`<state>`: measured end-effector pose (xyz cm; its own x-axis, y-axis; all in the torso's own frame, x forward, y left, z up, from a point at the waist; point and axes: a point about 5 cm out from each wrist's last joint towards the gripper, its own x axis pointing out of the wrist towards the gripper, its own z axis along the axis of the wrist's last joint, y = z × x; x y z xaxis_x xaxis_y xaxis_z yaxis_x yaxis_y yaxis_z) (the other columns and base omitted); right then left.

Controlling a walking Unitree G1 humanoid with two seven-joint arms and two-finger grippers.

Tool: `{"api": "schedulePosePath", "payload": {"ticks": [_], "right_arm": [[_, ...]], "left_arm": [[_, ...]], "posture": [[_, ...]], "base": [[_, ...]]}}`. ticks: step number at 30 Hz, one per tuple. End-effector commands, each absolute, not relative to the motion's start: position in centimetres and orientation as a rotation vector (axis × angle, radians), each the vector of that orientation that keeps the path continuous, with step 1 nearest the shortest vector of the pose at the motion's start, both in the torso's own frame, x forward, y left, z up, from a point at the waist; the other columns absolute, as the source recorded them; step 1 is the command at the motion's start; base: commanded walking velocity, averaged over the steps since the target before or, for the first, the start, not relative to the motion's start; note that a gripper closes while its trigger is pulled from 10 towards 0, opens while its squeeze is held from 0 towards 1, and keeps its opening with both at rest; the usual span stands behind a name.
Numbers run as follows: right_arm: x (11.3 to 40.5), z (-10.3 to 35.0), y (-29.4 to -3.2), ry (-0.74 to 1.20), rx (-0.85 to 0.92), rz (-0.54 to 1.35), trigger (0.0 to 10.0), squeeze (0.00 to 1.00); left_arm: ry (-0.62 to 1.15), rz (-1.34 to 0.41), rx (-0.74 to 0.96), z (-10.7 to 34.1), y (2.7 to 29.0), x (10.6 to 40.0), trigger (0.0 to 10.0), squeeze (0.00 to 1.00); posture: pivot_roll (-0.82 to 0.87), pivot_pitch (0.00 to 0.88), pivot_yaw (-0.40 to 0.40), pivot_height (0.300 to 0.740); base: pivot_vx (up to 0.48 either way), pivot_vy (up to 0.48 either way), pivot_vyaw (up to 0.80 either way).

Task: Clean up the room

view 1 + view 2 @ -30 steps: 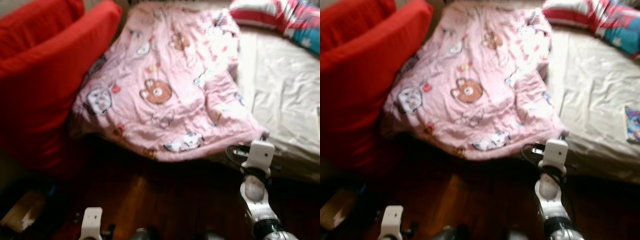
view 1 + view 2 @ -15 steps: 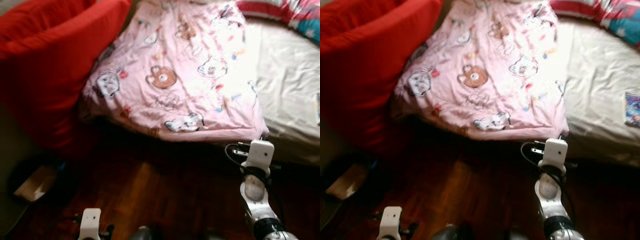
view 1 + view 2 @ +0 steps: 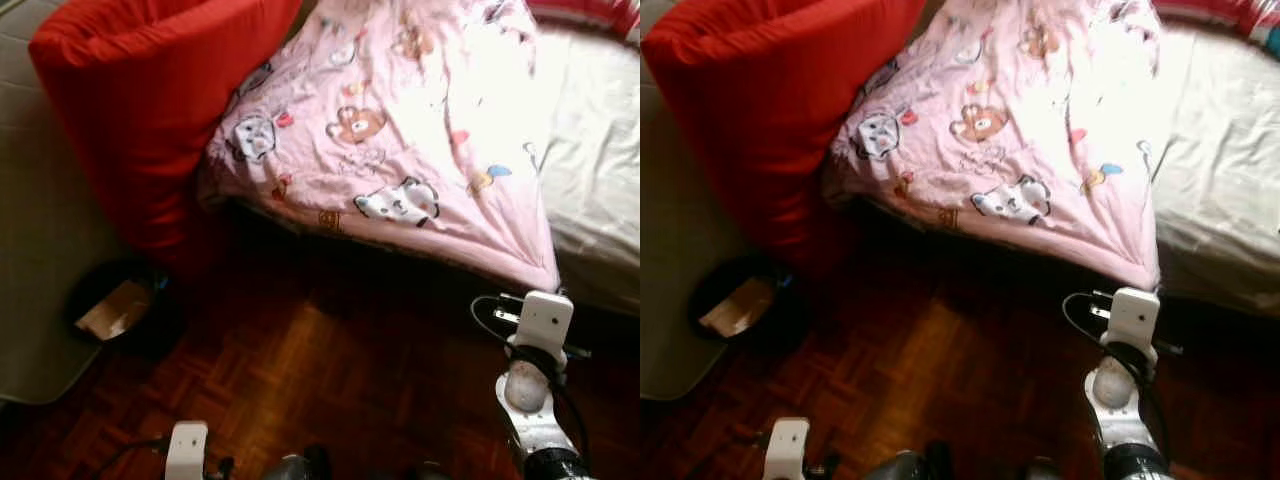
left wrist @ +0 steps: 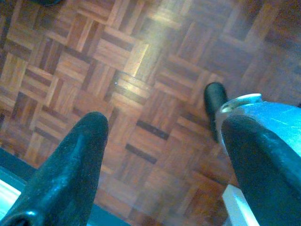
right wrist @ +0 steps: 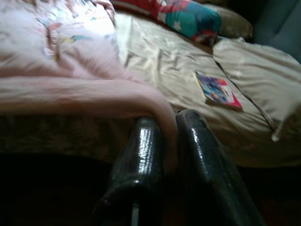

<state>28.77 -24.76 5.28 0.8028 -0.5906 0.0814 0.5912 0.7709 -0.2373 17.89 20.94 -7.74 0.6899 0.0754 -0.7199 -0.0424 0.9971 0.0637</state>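
No readable writing or brand anywhere; the pink blanket [image 3: 420,130] only carries cartoon animal prints (bears, cats). Floor [image 3: 330,390] is dark wood parquet, glare patch in the left wrist view. Landmark = bed [image 3: 1220,170] with a pale sheet. Blanket is spread over the bed's near-left part, its lower corner hanging off the front edge. Big red cushion [image 3: 160,100] stands against the bed's left side, touching the blanket edge. Beyond the cushion, away from the bed, a grey upholstered surface [image 3: 35,250]. On the floor left of the bed, just below the cushion, a dark round bin [image 3: 125,320] with a brown cardboard-looking piece inside. On the sheet to the right of the blanket: a small colourful book [image 5: 217,90], flat; a red/teal patterned pillow [image 5: 188,16] and a beige pillow [image 5: 256,70] at the head end. Right pincer [image 5: 170,136] at the bed's front edge, fingers closed on the blanket's hanging corner. Left pincer [image 4: 164,141] low over the parquet, well apart from the bed, fingers spread, holding nothing
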Motion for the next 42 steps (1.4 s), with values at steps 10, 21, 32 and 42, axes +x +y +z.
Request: {"api": "schedulePosePath", "payload": {"ticks": [10, 21, 32, 42], "right_arm": [[28.4, 4.2, -25.4, 0.09, -0.219, -0.674, 10.0, 0.0], [27.1, 0.8, -24.6, 0.317, -0.118, -0.565, 10.0, 0.0], [21.5, -6.1, -20.5, 0.74, 0.01, -0.24, 10.0, 0.0], [17.2, -8.6, -19.7, 0.907, 0.072, -0.211, 10.0, 0.0]], "left_arm": [[0.815, 0.06, 0.047, -7.7, 21.4, 17.8, 10.0, 0.0], [0.817, 0.057, 0.046, -7.7, 21.3, 17.9, 10.0, 0.0], [0.83, 0.064, 0.032, -7.8, 21.3, 17.8, 10.0, 0.0], [0.84, 0.064, 0.028, -7.9, 21.4, 17.6, 10.0, 0.0]], "posture": [[-0.05, 0.2, 0.114, 0.74], [-0.05, 0.2, 0.111, 0.74], [-0.05, 0.201, 0.107, 0.74], [-0.05, 0.204, 0.107, 0.74]], "base": [[0.0, 0.0, 0.0], [0.0, 0.0, 0.0], [0.0, 0.0, 0.0], [0.0, 0.0, 0.0]]}}
